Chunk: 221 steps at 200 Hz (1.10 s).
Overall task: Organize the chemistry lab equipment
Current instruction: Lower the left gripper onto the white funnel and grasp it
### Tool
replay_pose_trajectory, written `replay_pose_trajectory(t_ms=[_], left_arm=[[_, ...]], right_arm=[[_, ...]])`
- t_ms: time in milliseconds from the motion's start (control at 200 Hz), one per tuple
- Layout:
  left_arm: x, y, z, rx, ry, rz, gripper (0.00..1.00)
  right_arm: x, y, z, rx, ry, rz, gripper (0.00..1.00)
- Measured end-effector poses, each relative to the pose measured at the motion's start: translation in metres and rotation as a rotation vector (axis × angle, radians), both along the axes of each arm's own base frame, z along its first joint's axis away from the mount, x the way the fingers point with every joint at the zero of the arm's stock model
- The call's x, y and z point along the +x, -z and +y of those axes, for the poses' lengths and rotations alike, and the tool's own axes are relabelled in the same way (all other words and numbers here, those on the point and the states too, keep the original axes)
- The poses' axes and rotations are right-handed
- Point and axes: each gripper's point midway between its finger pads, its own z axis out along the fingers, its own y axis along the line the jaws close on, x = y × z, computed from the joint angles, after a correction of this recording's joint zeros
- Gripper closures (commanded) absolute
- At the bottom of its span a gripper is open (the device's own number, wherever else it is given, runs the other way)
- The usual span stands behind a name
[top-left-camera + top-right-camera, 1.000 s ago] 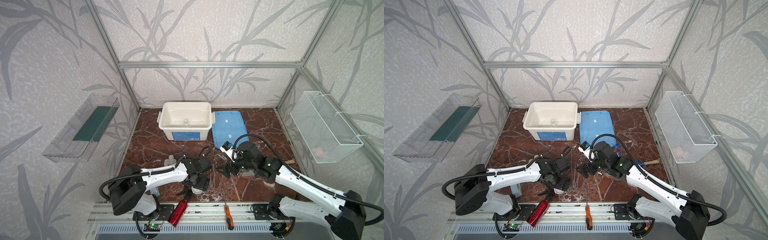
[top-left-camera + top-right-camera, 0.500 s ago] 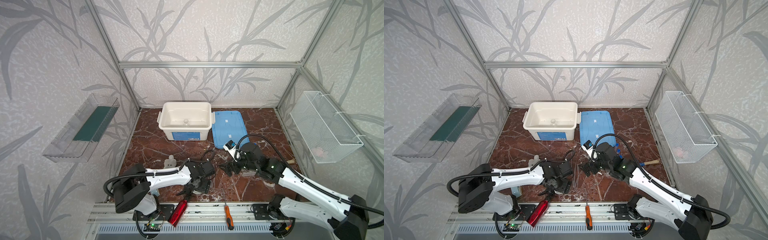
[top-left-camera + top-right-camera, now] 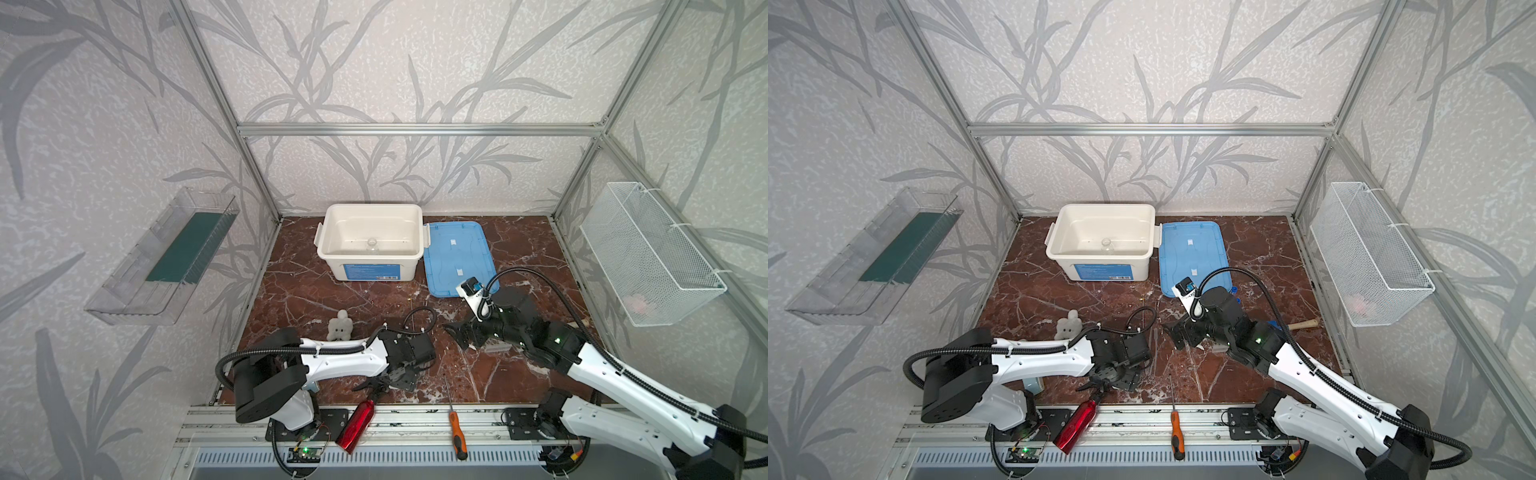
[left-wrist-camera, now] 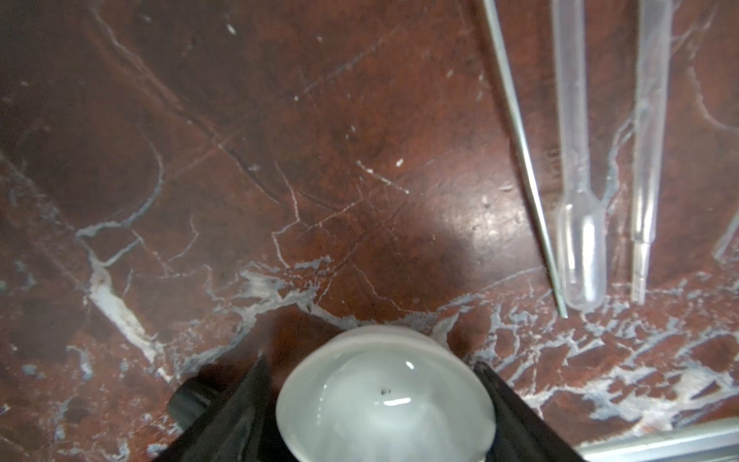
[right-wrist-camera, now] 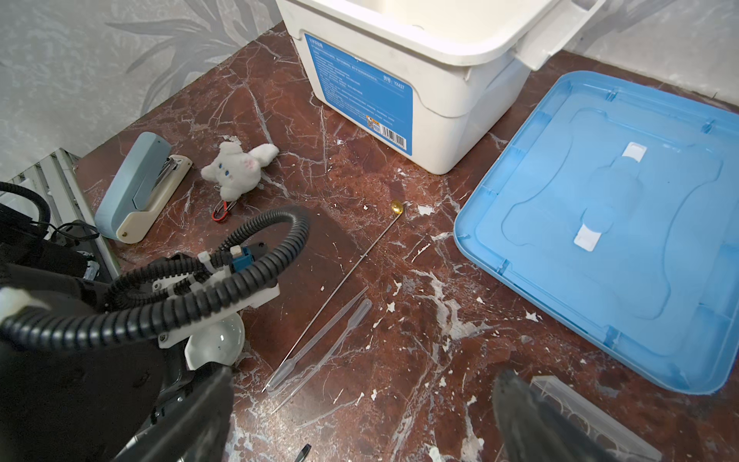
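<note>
The small white round dish [image 4: 384, 396] sits on the marble between the fingers of my left gripper [image 4: 382, 404]. The jaws are open and stand close on both sides of its rim. In both top views this gripper [image 3: 395, 380] hides the dish near the front edge. Beside it lie a thin rod [image 4: 520, 152] and two thin clear droppers [image 4: 576, 160]. My right gripper [image 5: 360, 420] hovers open and empty over bare marble, right of the droppers [image 5: 324, 344]. The clear perforated rack [image 5: 592, 420] lies by its finger. A small clear jar [image 3: 372, 245] rests in the bin.
The white bin [image 3: 370, 210] and its blue lid [image 3: 457, 257] stand at the back. A plush toy [image 3: 340, 326] and a stapler [image 5: 140, 188] lie on the left. A red spray bottle [image 3: 357, 419] and a screwdriver [image 3: 455, 428] rest on the front rail. A wire basket [image 3: 648, 253] hangs on the right wall.
My left gripper has come down over the dish, which no longer shows in the top views, and its jaws have narrowed. The right arm has drawn back slightly, still open.
</note>
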Motion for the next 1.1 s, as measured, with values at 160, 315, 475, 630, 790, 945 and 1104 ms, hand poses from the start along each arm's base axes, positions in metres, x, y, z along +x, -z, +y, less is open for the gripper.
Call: replay_pose_trajectory(t_ms=[160,315,475,630,790,945,1104], left_arm=[[0.002,0.0,-0.005,-0.019,-0.01,-0.01,0.26],[0.004,0.0,-0.01,-0.04,-0.019,-0.018,0.31],[0.007,0.0,-0.008,-0.031,-0.042,-0.033,0.38],[0.014,-0.005,-0.006,0.008,-0.046,-0.061,0.41],[0.021,-0.01,-0.006,0.021,-0.051,-0.093,0.48],[0.035,-0.03,-0.003,-0.026,-0.091,-0.125,0.51],[0.081,-0.084,0.002,-0.145,-0.176,-0.224,0.51]], right_arm=[[0.001,0.003,0.001,-0.007,0.001,0.009,0.01],[0.001,0.004,0.001,-0.009,0.001,0.011,0.01],[0.001,0.004,0.001,-0.006,0.003,0.01,0.01],[0.003,0.011,0.003,-0.021,0.002,0.025,0.01],[0.004,0.015,0.004,-0.025,0.007,0.039,0.01],[0.006,0.005,0.008,0.025,0.014,0.027,0.01],[0.01,-0.008,0.014,0.057,0.013,0.004,0.01]])
